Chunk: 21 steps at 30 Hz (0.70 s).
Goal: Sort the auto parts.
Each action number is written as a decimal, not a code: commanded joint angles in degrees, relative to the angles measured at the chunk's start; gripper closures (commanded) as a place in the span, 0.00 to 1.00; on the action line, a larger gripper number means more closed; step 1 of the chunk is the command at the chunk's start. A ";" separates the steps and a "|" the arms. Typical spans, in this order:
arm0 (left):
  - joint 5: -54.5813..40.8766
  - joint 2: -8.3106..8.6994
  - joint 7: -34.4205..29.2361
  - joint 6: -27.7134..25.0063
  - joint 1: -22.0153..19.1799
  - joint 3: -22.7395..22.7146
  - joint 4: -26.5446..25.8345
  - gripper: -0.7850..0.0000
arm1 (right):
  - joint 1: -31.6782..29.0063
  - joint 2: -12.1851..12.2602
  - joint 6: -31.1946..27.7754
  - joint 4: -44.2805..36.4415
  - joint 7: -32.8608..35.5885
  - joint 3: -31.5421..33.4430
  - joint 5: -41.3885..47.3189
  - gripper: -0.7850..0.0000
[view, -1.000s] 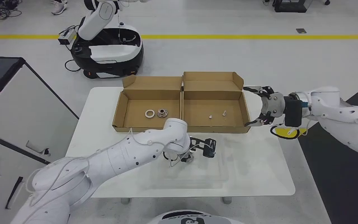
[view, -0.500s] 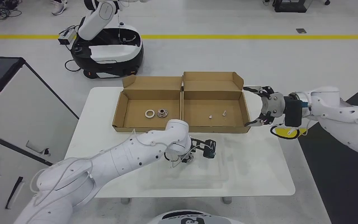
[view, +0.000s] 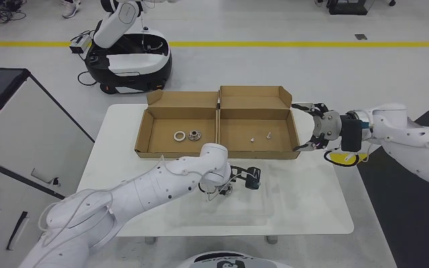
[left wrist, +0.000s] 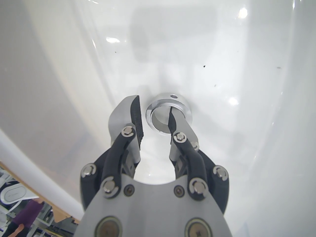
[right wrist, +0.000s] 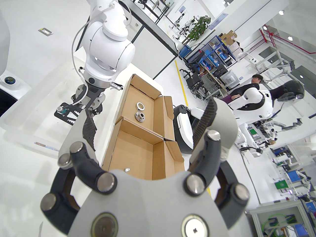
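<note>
Ring is found flat, bore upward, near the tray's middle; its wall is straddled by the spread left gripper. Right gripper, also spread, is held well apart.

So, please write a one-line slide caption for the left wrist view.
Open left gripper straddling the rim of a metal ring in a clear tray, one finger inside the ring.

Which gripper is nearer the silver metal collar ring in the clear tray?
Left. The left gripper straddles the wall of the silver metal collar ring, one finger inside it; the right gripper hangs by the brown cardboard box, far off.
</note>
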 commanded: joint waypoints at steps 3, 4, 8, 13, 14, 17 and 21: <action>0.50 -0.28 -0.10 -0.05 0.09 0.01 0.57 0.61 | 0.00 0.00 0.00 0.00 0.00 0.00 0.00 0.00; 0.47 -0.37 -0.25 -0.20 0.12 0.06 0.79 0.61 | 0.00 0.00 0.00 0.00 0.00 0.00 0.00 0.00; 0.05 -0.70 -0.66 -0.36 0.24 0.10 1.55 0.61 | 0.00 0.00 0.00 0.00 0.00 0.00 0.00 0.00; -0.38 -0.97 -0.85 -0.16 0.10 0.39 2.11 0.64 | 0.00 0.00 0.00 0.00 0.00 0.00 0.00 0.00; -0.49 -1.01 -0.90 -0.11 0.05 0.47 2.17 0.65 | 0.00 0.00 0.00 0.00 0.00 0.00 0.00 0.00; -0.65 -1.08 -0.94 -0.08 -0.12 0.64 2.26 0.73 | 0.00 0.00 0.00 0.00 0.00 0.00 0.00 0.00; -0.51 -1.15 -1.00 -0.02 -0.24 0.61 2.05 1.00 | 0.00 0.00 0.00 0.00 0.00 0.00 0.00 0.00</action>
